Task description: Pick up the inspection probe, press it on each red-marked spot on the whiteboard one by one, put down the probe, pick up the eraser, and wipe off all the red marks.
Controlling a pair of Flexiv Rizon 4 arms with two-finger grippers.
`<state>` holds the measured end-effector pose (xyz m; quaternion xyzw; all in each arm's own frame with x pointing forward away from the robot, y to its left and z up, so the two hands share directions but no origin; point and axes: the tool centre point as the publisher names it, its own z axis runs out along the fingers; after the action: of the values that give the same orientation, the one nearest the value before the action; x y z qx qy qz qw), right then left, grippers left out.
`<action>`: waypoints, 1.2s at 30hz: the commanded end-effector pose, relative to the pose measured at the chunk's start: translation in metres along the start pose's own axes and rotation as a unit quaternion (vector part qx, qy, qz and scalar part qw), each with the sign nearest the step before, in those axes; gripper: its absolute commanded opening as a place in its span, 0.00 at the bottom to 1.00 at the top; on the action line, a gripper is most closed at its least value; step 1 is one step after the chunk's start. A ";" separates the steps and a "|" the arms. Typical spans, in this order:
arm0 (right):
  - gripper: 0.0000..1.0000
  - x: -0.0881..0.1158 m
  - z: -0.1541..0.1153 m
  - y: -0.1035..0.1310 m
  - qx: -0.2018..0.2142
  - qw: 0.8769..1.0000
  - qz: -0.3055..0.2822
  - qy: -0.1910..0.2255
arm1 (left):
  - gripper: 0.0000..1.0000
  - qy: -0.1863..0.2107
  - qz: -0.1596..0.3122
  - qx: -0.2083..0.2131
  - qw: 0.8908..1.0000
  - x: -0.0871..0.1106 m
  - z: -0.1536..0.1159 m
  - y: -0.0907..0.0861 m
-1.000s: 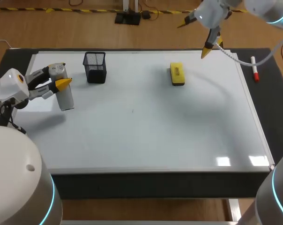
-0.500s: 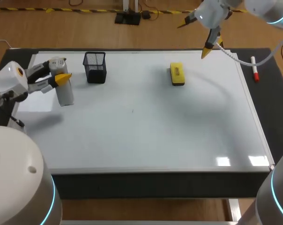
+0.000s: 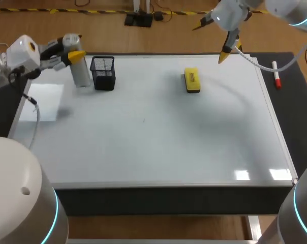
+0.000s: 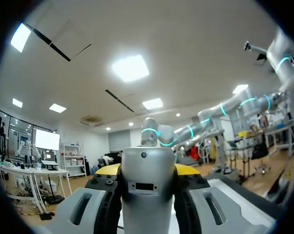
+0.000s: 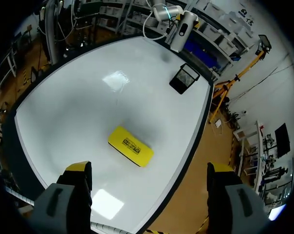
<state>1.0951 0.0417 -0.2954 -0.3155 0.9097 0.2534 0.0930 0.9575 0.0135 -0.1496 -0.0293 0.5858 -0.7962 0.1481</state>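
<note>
My left gripper is shut on a silver-grey cylindrical probe, held upright by its top above the whiteboard's far left corner, just left of the mesh cup. In the left wrist view the probe fills the gap between the fingers of that gripper. The yellow eraser lies flat at the board's far middle. My right gripper hangs open and high beyond the eraser; in its own view the gripper is spread wide, with the eraser and the probe ahead.
A black mesh pen cup stands right beside the probe; it also shows in the right wrist view as the cup. A red marker lies on the dark mat off the board's right edge. The board's raised frame runs along the front.
The left arm has lifted the probe and carried it away from the front, toward the far left corner beside the mesh cup. The right arm and the eraser have not moved.
</note>
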 end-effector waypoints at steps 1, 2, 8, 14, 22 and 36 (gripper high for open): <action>1.00 0.000 -0.001 0.000 0.001 1.000 -0.001 0.002 | 0.00 0.057 0.001 0.011 0.998 -0.029 0.015 0.003; 1.00 0.000 -0.001 0.000 0.001 1.000 -0.001 0.002 | 0.00 0.059 0.004 0.009 0.998 -0.033 0.018 0.003; 1.00 0.000 -0.001 0.000 0.001 1.000 -0.001 0.002 | 0.00 0.068 0.007 0.021 0.997 -0.054 0.032 0.003; 1.00 0.000 -0.001 0.000 0.001 1.000 -0.001 0.002 | 0.00 0.076 0.007 0.032 0.997 -0.068 0.043 0.003; 1.00 0.000 -0.001 0.000 0.001 1.000 -0.001 0.002 | 0.00 0.091 -0.016 0.045 0.995 -0.080 0.051 0.018; 1.00 0.000 -0.001 0.000 0.001 1.000 -0.001 0.002 | 0.00 0.108 -0.030 0.046 0.993 -0.091 0.063 0.035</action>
<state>1.0951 0.0416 -0.2957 -0.3155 0.9095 0.2540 0.0935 1.0587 -0.0298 -0.1496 0.0121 0.5599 -0.8239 0.0866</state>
